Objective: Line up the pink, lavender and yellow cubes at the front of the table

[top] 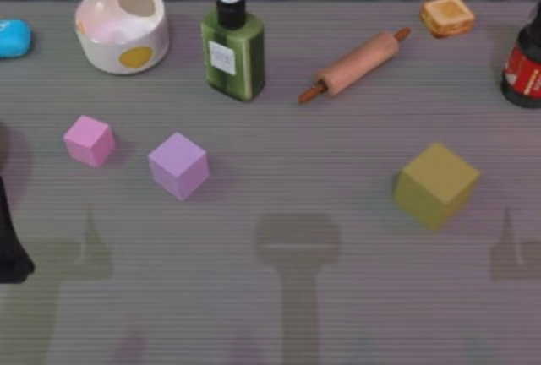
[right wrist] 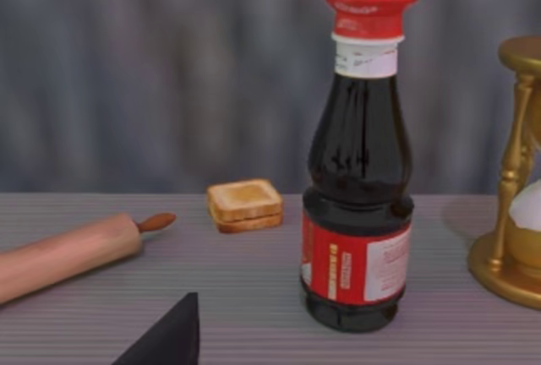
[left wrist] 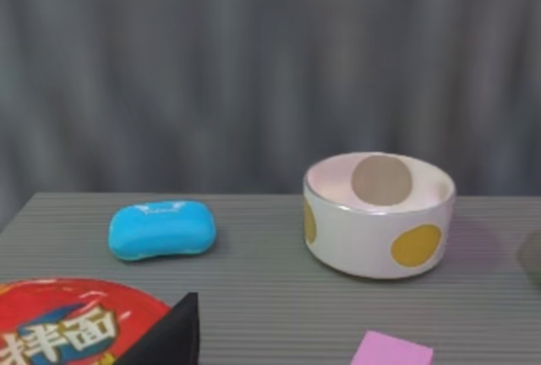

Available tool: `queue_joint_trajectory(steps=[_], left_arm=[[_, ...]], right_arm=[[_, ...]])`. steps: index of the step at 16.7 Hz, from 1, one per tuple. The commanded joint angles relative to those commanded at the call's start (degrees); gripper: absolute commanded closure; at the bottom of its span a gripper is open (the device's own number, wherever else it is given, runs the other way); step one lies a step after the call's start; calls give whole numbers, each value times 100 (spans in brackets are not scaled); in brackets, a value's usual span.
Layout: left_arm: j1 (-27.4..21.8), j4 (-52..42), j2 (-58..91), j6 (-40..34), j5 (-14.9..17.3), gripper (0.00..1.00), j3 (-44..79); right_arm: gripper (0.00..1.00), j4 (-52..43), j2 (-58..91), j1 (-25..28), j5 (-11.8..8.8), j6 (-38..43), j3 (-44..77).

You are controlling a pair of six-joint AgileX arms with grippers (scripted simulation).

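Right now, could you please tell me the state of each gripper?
Left gripper: parked at the table's left edge, holding nothing.
Right gripper: parked at the right, holding nothing.

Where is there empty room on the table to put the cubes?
The front strip of the table, below the pink cube, lavender cube and yellow cube, is bare. So is the gap between lavender and yellow. The back edge is crowded.
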Motion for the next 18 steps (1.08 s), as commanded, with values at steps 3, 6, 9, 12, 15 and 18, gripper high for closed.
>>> queue_joint_trajectory(steps=[3,6,9,12,15,18], left_arm=[[-6,-36,56,11,4,0,56],[-46,-371,584,112,23,0,579],[-91,-994,1650,298,31,0,1618],[-137,-1835,3257,544,27,0,3022],[-191,-2811,5219,825,22,0,4599],[-252,-3835,7266,1117,21,0,6201]], right_arm=[[0,0,0,0,0,0,0],[0,0,0,0,0,0,0],[0,0,0,0,0,0,0],[0,0,0,0,0,0,0],[0,0,0,0,0,0,0],[0,0,0,0,0,0,0]])
